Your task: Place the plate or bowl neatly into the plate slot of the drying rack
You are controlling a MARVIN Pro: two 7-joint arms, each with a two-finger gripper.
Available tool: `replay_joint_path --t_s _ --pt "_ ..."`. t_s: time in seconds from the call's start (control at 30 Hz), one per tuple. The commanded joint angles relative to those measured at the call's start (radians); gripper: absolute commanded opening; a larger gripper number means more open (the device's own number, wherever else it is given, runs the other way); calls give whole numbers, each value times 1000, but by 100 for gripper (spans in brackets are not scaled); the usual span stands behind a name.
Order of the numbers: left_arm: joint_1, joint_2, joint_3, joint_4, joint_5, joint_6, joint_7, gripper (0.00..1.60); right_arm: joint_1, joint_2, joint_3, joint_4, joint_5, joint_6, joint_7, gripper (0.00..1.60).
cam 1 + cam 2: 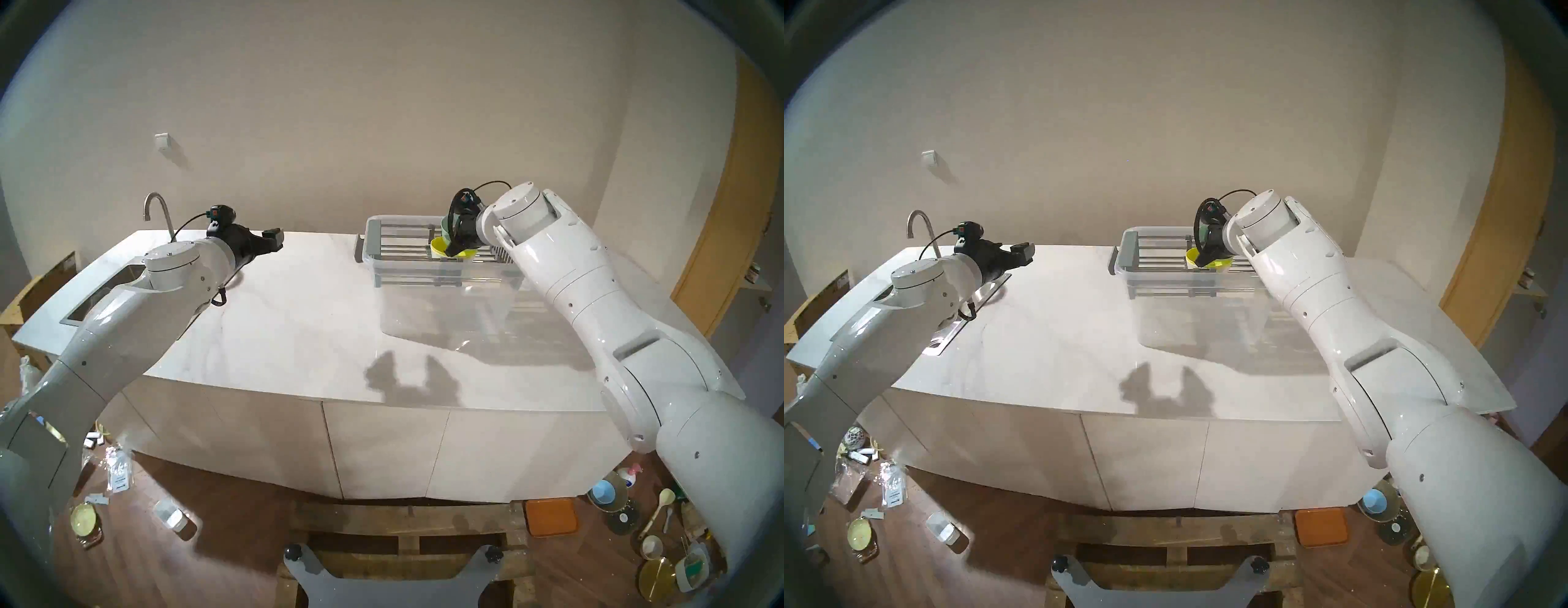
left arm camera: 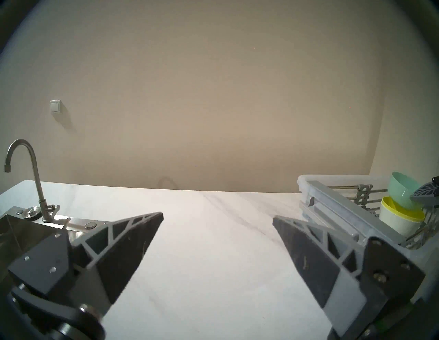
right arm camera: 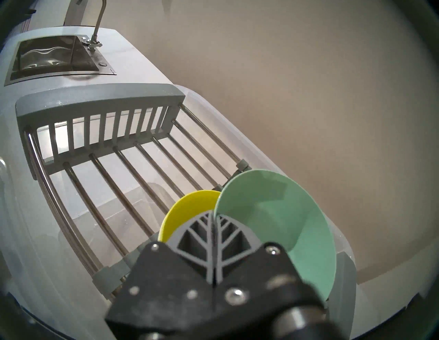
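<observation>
The drying rack (image 1: 373, 237) sits on a clear plastic tub (image 1: 445, 297) at the back right of the counter. Its plate slot of steel rods (image 3: 133, 171) is bare towards the left end. A yellow bowl (image 3: 187, 209) stands tilted on the rods near the right end. My right gripper (image 3: 215, 218) is shut on the rim of a green bowl (image 3: 280, 213), holding it on edge just above and behind the yellow bowl (image 1: 466, 254). Both bowls show in the left wrist view: green (image 2: 403, 190), yellow (image 2: 401, 218). My left gripper (image 2: 218, 217) is open and empty above the counter.
A steel sink (image 3: 47, 57) with a curved faucet (image 2: 35, 175) is set in the counter's left end, beside my left gripper (image 1: 273, 240). The rack's slatted grey left end wall (image 3: 99, 99) rises above the rods. The beige wall stands close behind the tub.
</observation>
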Motion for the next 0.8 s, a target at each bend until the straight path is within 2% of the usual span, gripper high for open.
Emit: replay_joint_path --t_s 0.0,0.43,0.47,0.77 --pt "-32 2 -19 -15 -1 -8 -8 160 37 0 7 -29 -1 -10 5 0" --pt "-32 2 -19 -15 -1 -8 -8 160 18 10 9 -67 0 9 16 0" --pt "-32 2 -19 -15 -1 -8 -8 160 2 19 10 -97 0 29 20 0" --pt "-32 2 -19 -15 -1 -8 -8 160 -18 29 12 -131 0 45 20 0"
